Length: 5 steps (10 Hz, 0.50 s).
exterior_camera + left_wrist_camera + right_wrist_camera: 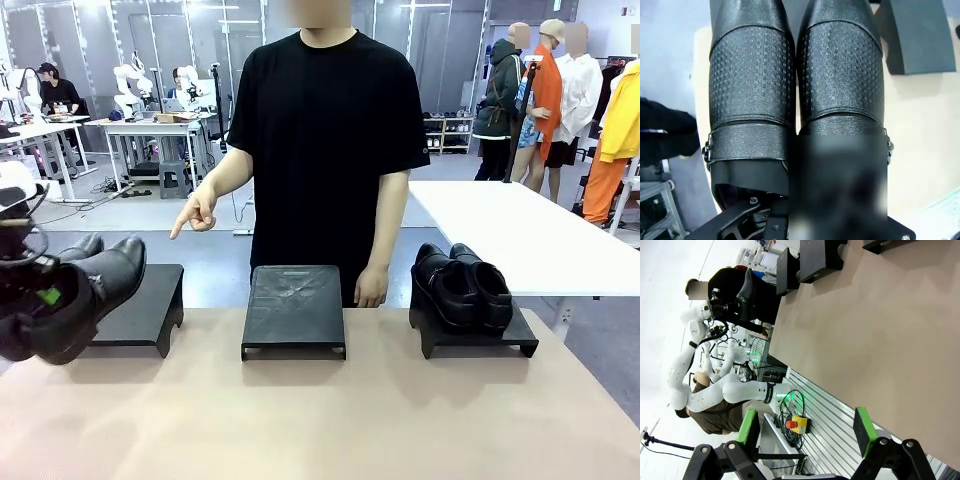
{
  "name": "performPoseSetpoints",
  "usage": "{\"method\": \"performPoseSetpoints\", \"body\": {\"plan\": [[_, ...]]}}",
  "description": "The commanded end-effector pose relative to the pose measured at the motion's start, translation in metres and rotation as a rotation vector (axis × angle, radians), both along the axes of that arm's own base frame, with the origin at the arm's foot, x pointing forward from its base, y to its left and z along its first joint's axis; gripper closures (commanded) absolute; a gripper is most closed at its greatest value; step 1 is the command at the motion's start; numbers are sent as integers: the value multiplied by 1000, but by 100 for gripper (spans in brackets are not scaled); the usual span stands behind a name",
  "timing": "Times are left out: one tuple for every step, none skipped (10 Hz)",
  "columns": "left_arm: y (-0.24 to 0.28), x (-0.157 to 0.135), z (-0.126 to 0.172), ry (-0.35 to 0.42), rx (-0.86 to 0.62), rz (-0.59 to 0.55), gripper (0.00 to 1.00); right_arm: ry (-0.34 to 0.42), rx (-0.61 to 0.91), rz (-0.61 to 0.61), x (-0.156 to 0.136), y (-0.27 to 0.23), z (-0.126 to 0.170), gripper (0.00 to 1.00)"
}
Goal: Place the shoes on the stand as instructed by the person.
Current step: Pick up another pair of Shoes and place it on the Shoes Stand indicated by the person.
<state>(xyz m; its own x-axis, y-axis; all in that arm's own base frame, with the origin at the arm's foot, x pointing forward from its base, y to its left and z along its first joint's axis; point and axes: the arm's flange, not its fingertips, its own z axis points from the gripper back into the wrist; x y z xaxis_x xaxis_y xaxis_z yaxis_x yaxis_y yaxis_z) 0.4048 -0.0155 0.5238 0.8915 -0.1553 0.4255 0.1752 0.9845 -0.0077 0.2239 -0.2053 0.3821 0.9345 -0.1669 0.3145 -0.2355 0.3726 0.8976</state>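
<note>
Front view: a tan table [320, 410] carried three low black stands in a row across the middle of the frame. The left stand [150, 305] and the middle stand [294, 305] had nothing on top, while the right stand [500, 335] held the lower pair of black shoes [463, 287], set side by side with thick soles. At the left edge of the frame the left gripper [35, 300] was clamped on the higher-cut pair of black boots [80, 295], which hung in the air just in front of the left stand, toes aimed toward the picture's right and slightly upward. Behind the table stood the person [330, 130] in a black T-shirt; the pointing hand [197, 213] at centre left had its index finger extended down and toward the picture's left, the other fingers curled, and the other hand [371, 287] hung loosely near the table's far edge beside the middle stand. Left wrist view: the two boots filled the centre of the frame, shafts pressed side by side, with textured leather and buckled straps. Right wrist view: the right gripper [807, 432] rose from the bottom edge with its green-padded fingers [864, 430] spread wide apart and nothing between them, above bare table.
</note>
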Motion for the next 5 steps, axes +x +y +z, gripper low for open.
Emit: {"method": "performPoseSetpoints", "body": {"plan": [[-1,49,10,-36,-29,-26,92,-14,5,5,-2,0,2,4],[0,75,3,-45,-34,-23,92,-14,5,5,-2,0,2,4],[3,91,-3,-42,-46,-23,92,-14,5,5,-2,0,2,4],[6,104,-9,-64,-32,-1,92,-14,5,5,-2,0,2,4],[10,115,-12,-62,-56,11,92,-14,5,5,-2,0,2,4]]}}
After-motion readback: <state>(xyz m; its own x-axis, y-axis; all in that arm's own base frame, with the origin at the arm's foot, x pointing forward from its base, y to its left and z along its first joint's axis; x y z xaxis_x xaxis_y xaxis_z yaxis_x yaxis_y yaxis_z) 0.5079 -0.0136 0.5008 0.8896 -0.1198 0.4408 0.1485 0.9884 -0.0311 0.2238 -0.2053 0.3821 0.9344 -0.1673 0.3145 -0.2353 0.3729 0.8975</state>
